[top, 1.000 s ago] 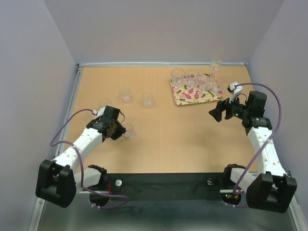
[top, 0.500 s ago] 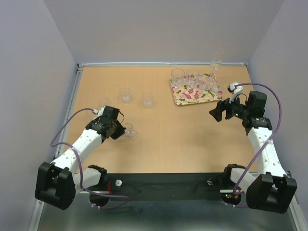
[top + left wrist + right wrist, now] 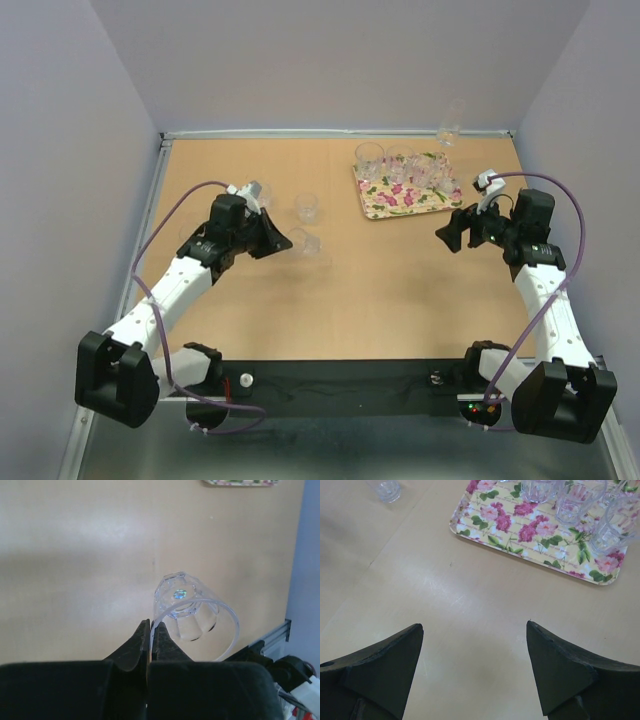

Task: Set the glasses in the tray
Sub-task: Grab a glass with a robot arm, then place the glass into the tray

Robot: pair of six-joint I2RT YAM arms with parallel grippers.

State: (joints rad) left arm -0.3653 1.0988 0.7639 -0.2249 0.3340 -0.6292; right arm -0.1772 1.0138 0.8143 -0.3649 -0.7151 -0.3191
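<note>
The small clear faceted glass tumbler (image 3: 192, 612), pinched by its rim in the left gripper (image 3: 150, 630), has been carried from lower left toward mid-frame, nearer the cream floral rectangular tray (image 3: 385, 207) at upper right; the right gripper (image 3: 475, 645) gapes empty.

A clear, glossy faceted glass (image 3: 187, 607) is seen against a smooth, matt wood-toned tabletop (image 3: 75, 555); the tray (image 3: 487, 527) is finished in smooth floral print, and the fingers (image 3: 560, 670) of the right gripper (image 3: 473, 626) are formed in matt black plastic.
</note>
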